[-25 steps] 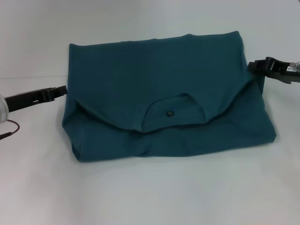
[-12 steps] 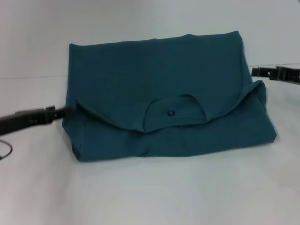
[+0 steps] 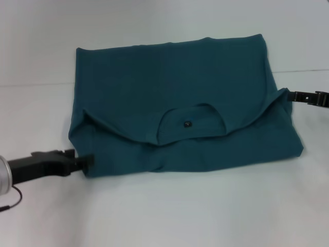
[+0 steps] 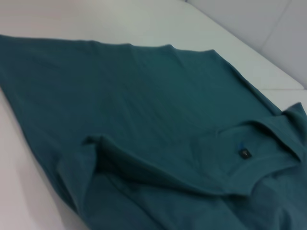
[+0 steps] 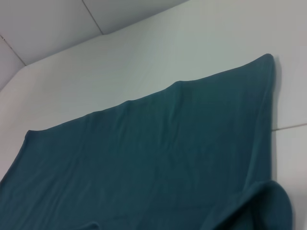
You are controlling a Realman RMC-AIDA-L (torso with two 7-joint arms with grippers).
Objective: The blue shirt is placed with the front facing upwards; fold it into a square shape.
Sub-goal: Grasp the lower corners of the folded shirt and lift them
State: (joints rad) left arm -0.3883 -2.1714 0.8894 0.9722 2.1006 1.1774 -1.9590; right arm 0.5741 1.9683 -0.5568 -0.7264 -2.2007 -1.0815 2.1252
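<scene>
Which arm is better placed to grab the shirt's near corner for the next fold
Left, probably. The left pincer sits at the blue shirt's near left corner, while the right pincer is beside the right edge, farther back.

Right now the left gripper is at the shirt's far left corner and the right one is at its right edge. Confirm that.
Not quite. In the head view the left gripper is at the near left corner of the shirt, the one closest to the robot, not the far one. The right gripper is at the shirt's right edge, as you said.
</scene>
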